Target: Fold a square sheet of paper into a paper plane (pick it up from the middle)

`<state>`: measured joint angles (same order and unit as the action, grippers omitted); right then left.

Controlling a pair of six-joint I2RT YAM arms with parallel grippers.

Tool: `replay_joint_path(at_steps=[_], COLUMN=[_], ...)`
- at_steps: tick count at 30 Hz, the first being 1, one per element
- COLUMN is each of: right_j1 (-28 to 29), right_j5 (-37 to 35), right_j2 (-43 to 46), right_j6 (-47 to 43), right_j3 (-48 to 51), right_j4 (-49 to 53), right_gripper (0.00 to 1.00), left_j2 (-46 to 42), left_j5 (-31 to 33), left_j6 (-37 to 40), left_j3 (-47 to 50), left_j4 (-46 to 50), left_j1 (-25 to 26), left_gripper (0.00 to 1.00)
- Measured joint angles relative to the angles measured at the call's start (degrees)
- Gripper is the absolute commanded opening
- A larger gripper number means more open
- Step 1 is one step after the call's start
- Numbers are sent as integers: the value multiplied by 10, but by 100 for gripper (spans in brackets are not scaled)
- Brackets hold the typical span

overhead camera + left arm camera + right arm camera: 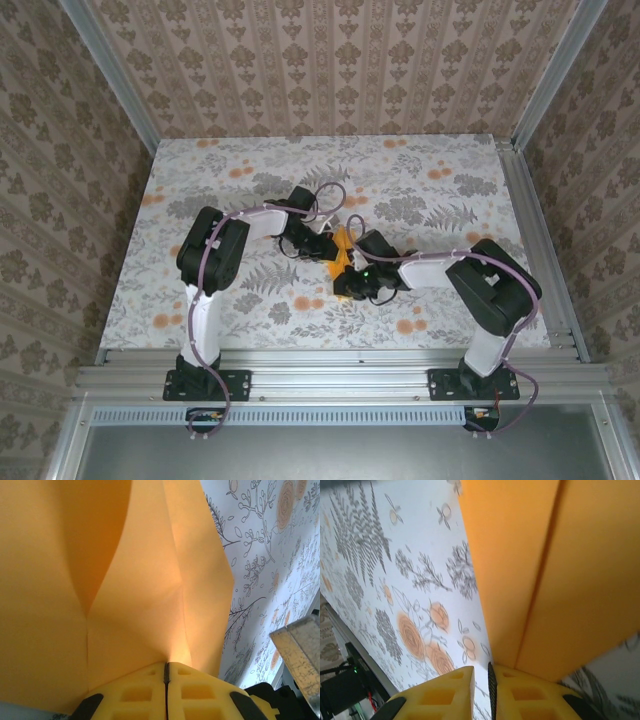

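— Where's the paper [343, 252] now?

— Middle of the bench [450, 200], right where the two arms meet. It looks raised off the bench rather than lying flat. From above it's only a small orange scrap, though, so I won't swear to that.

— Who has hold of it?

— The left pincer [166, 667], for sure. Its yellow fingers are pressed together with the paper's lower edge nipped between them, and the sheet rises away from there.

— And the right pincer [481, 674]?

— Nearly together, but there's a thin slit between the fingers and I can see the flowered bench through it. The paper's edge comes down right at the inner face of one finger. Whether it's pinched there or only touching, I can't tell.

— So how far along are they?

— Partway, I'd say. It's no flat square: a long straight crease runs its length, and on the left arm's side flaps lean in from a valley. The picking up and the first folds look done.

— But no plane.

— Not one I'd call a plane. No slim point, no wings that I can make out. I reckon the narrowing folds and pressing the creases sharp are what's left.
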<state>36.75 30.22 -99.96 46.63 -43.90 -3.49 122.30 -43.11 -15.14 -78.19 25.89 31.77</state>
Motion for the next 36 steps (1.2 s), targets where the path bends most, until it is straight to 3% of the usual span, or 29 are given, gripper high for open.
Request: replay_joint_path(at_steps=[17, 26, 36], right_j1=[5, -89, -122], right_j5=[-2, 13, 28], right_j2=[37, 70, -48], right_j6=[9, 73, 80], right_j3=[39, 38, -61], right_j4=[0, -80, -116], right_gripper=[19, 12, 8], left_j2=[0, 0, -2], left_j5=[17, 19, 20], left_j6=[0, 0, 0], left_j3=[-15, -15, -13], left_j4=[21, 22, 19], left_j1=[5, 5, 6], left_gripper=[7, 7, 4])
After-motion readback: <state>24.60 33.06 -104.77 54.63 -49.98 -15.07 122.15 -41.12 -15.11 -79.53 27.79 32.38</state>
